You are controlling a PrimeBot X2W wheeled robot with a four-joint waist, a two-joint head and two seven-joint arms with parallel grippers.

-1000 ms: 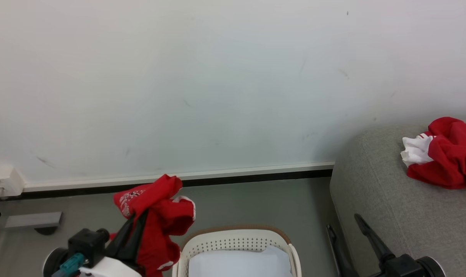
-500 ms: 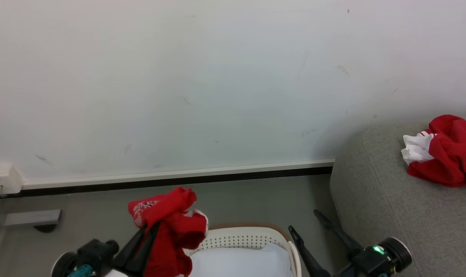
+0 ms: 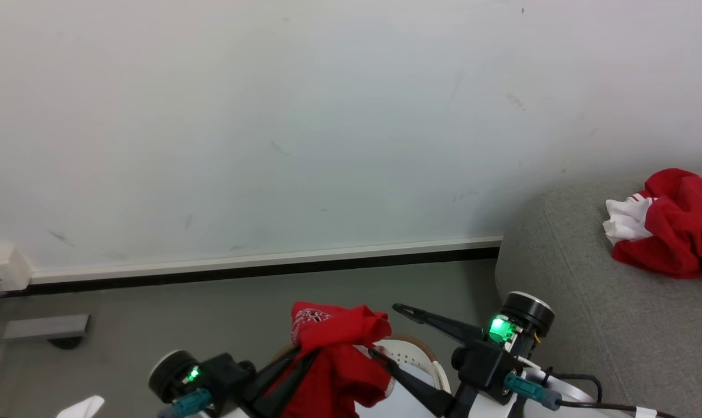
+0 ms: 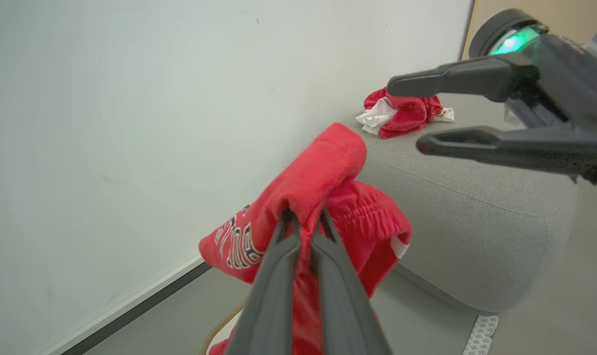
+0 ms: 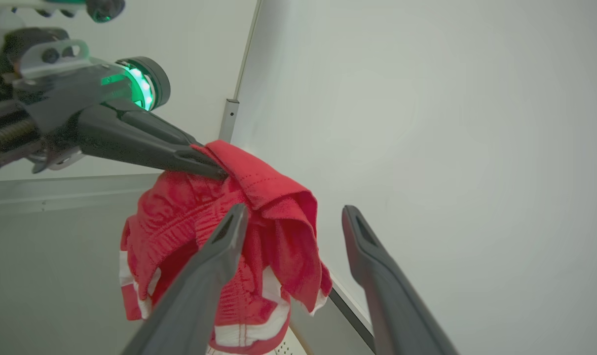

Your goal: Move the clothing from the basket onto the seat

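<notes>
Head view: the left hand (image 3: pixel 304 355) comes up from the near left with its two fingers pressed together on a red garment (image 3: pixel 339 354). The cloth is bunched over the fingertips and hangs down over the basket (image 3: pixel 429 363), whose perforated wall and brown rim show just to its right. The right hand (image 3: pixel 386 329) reaches in from the near right with its fingers spread wide. The nearer fingertip is at the garment's right edge; contact cannot be told. The seat (image 3: pixel 583 325) stands to the right, well apart from the held cloth. A second red garment (image 3: pixel 670 232) with white fabric lies crumpled on its far part.

Left wrist view: the left hand (image 4: pixel 306 214) pinches a fold of the red garment (image 4: pixel 318 177), which carries black-and-white lettering on its left flap. Beyond it are the seat (image 4: pixel 476 207) and the second red garment (image 4: pixel 407 111); the right hand's spread fingers cross the upper right.

Right wrist view: the right hand (image 5: pixel 294 211) is wide apart. Its left finger stands in front of the hanging red garment (image 5: pixel 259 187), which has white stripes low down. The left hand (image 5: pixel 219 172) grips the cloth at the top.
</notes>
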